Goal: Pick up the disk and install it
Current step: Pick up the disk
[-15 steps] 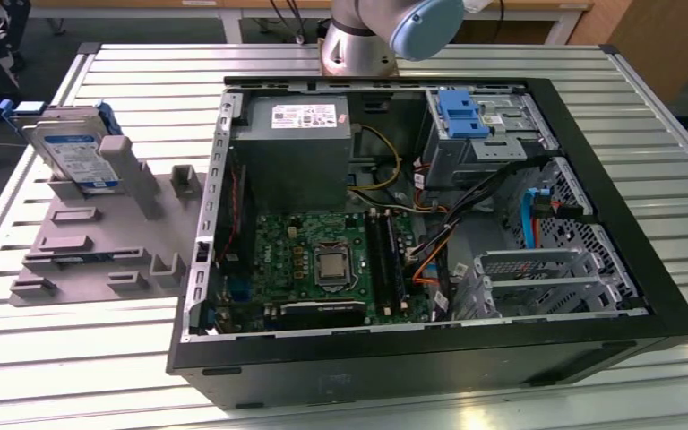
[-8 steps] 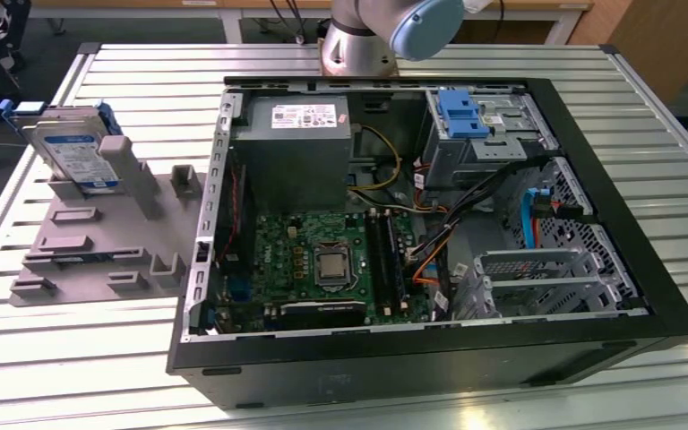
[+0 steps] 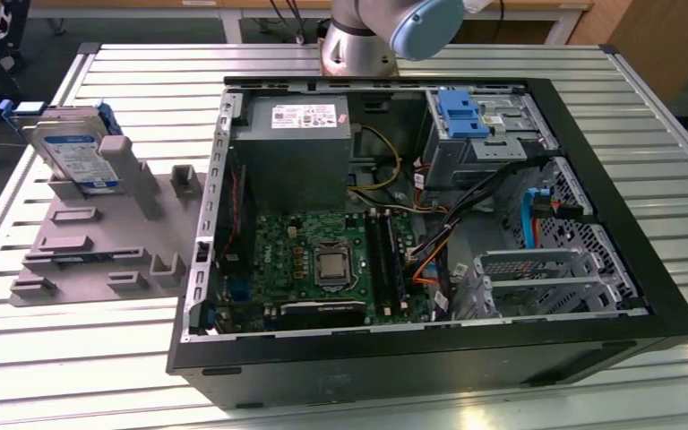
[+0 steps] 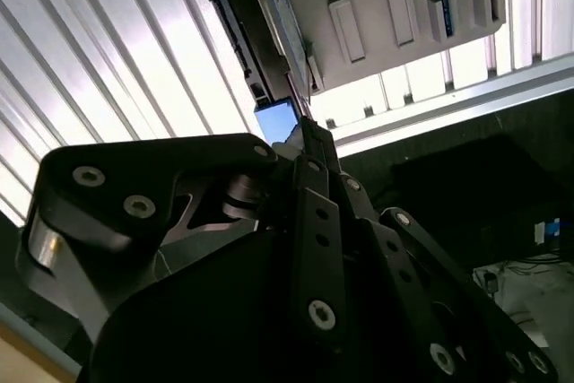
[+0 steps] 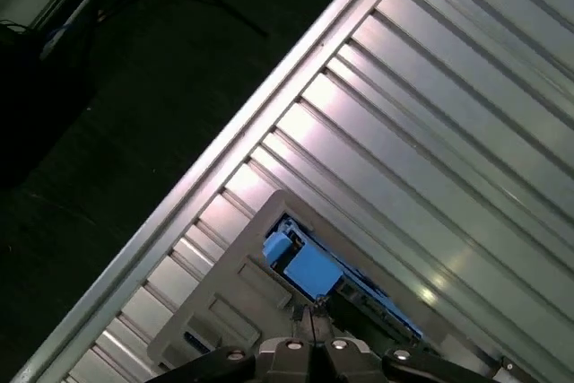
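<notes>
The disk is a silver drive with a white-and-blue label and blue side rails. It stands on edge in a grey holder on the exterior view's left. Both wrist views look down on it: its blue rail and its thin edge show beyond the fingertips. My gripper hovers above the disk without touching it. Its black fingers are pressed together, shut, with nothing between them.
An open computer case lies on the slatted metal table, holding a grey power supply, a green motherboard and a blue bracket with a metal cage. The table edge borders dark floor.
</notes>
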You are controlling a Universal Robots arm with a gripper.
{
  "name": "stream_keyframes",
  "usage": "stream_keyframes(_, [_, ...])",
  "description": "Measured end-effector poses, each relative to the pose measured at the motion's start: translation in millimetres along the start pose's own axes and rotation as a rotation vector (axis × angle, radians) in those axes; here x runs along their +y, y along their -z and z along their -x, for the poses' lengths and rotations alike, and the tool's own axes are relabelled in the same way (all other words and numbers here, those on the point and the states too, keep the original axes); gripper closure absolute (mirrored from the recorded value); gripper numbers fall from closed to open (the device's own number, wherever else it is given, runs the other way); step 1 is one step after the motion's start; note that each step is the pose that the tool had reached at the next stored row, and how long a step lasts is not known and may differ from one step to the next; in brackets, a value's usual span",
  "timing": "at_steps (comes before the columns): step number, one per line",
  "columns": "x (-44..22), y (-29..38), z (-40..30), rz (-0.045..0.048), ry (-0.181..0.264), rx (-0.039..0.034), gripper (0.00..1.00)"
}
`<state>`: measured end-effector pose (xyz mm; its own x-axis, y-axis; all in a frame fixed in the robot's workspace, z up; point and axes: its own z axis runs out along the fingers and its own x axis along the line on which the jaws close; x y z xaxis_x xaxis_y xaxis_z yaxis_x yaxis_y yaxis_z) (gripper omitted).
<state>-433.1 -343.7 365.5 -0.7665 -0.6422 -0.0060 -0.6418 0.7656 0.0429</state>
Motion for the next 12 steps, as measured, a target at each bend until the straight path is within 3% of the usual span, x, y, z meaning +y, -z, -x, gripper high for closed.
stream_keyframes(6, [0.0, -1.2, 0.0, 0.0007, 0.107, 0.0046, 0.89])
stream_keyframes(10, [-0.1, -1.2, -0.1, 0.0007, 0.114, 0.0049, 0.89])
stream_keyframes(12, [-0.1, -1.6, -0.1, 0.0008, 0.14, 0.0059, 0.89])
